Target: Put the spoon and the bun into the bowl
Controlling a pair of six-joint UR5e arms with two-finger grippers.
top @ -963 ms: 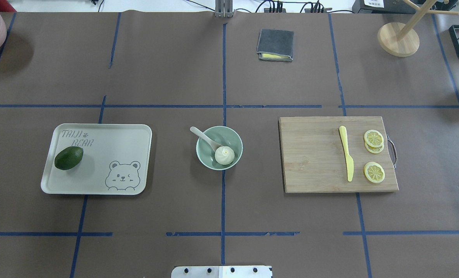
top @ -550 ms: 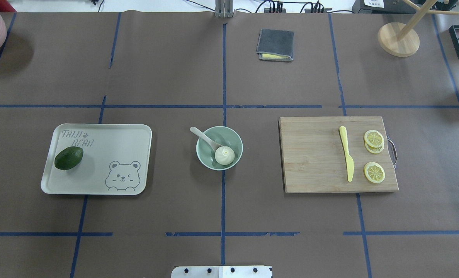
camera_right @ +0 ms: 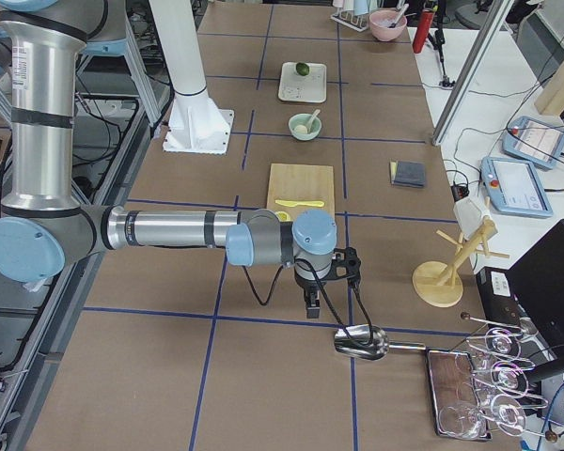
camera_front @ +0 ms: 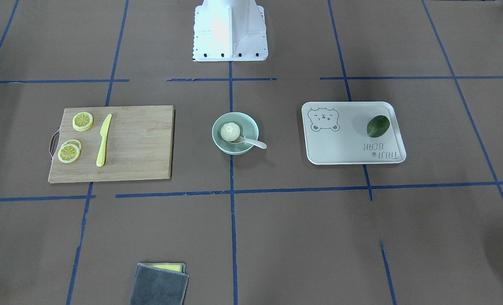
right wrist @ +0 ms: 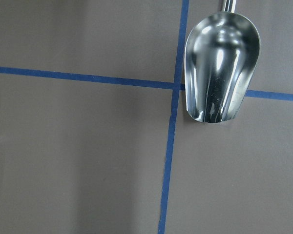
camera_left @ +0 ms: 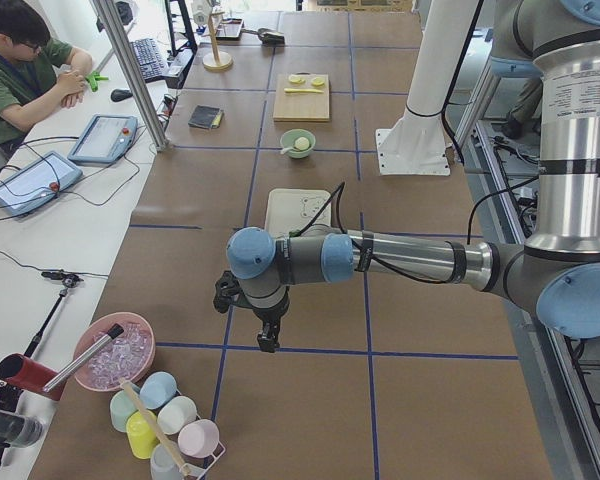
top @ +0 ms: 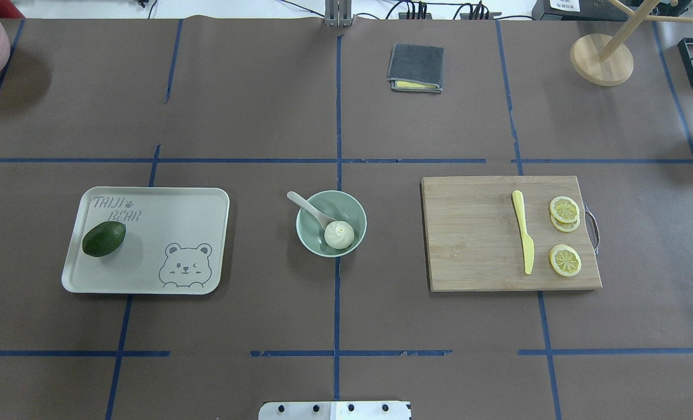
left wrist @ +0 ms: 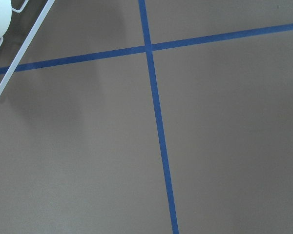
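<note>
The mint-green bowl [top: 349, 207] stands at the table's centre and also shows in the front view [camera_front: 217, 136]. The white bun [top: 339, 234] lies inside it. The off-white spoon [top: 305, 206] rests with its scoop in the bowl and its handle over the rim [camera_front: 255, 144]. My left gripper [camera_left: 265, 335] shows only in the left side view, far from the bowl near the table's end. My right gripper [camera_right: 312, 305] shows only in the right side view, at the other end. I cannot tell whether either is open or shut.
A grey tray [top: 165, 233] with a dark green fruit [top: 104, 238] lies left of the bowl. A cutting board [top: 475, 233] with a yellow knife [top: 522, 230] and lemon slices [top: 564, 209] lies right. A metal scoop [right wrist: 222, 63] lies below my right wrist. A grey cloth [top: 416, 67] lies far back.
</note>
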